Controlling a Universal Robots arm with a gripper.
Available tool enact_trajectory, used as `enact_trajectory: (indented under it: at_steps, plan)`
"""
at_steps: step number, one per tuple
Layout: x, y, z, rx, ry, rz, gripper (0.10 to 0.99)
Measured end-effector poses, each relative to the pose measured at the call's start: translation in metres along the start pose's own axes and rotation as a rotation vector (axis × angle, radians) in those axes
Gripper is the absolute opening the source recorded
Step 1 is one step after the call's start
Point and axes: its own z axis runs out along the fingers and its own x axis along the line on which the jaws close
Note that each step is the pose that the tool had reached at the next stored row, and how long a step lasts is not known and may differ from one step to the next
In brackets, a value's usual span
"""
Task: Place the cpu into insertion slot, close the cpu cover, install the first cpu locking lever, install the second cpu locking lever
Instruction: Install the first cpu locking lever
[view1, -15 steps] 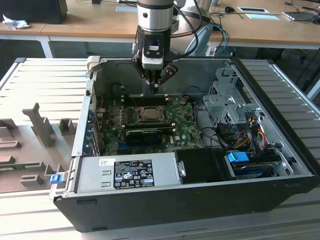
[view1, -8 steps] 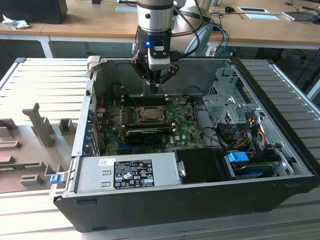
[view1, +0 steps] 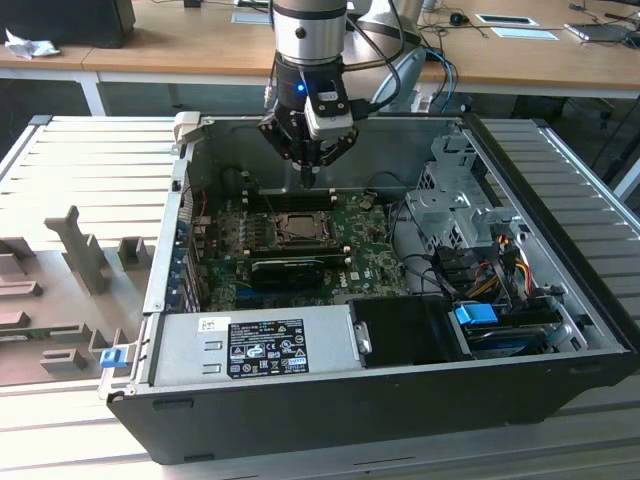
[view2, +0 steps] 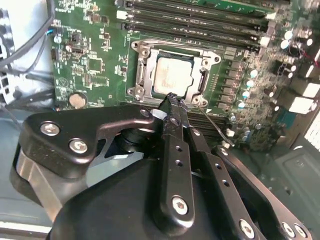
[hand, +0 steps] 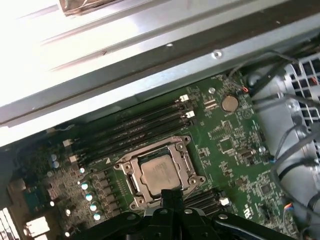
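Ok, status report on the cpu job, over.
Gripper shut, empty, at the insertion slot edge. Cpu seated, cpu cover flat over it. Nothing in the way.

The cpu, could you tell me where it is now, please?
In both wrist views the cpu lies in the insertion slot, just ahead of the gripper.

Lab: opened computer (view1: 350, 400), office desks (view1: 180, 55)

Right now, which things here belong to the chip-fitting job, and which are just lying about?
Job in hand:
chip, seated
metal cover, lying flat around the chip
gripper, shut, tips at the cover's edge

Lying about:
memory slots
coin battery
power supply
cables
grey holders
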Motion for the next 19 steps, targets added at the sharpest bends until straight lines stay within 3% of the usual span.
enact_trajectory:
  at_steps: [8,11,14,16,17,19]
  plan:
    - [0.0,0.0,0.0006,-0.008,-0.0015,-0.164,0.106]
    - [0.0001,0.0,0.0012,-0.012,-0.0024,-0.273,0.106]
    - [0.0001,0.0001,0.003,-0.017,-0.0029,-0.341,0.106]
    - [0.001,-0.0002,0.0044,-0.021,-0.0022,-0.361,0.106]
    - [0.0035,-0.0011,0.0052,-0.023,-0.0021,-0.364,0.106]
    - [0.0184,-0.0062,0.0069,-0.027,-0.0014,-0.365,0.106]
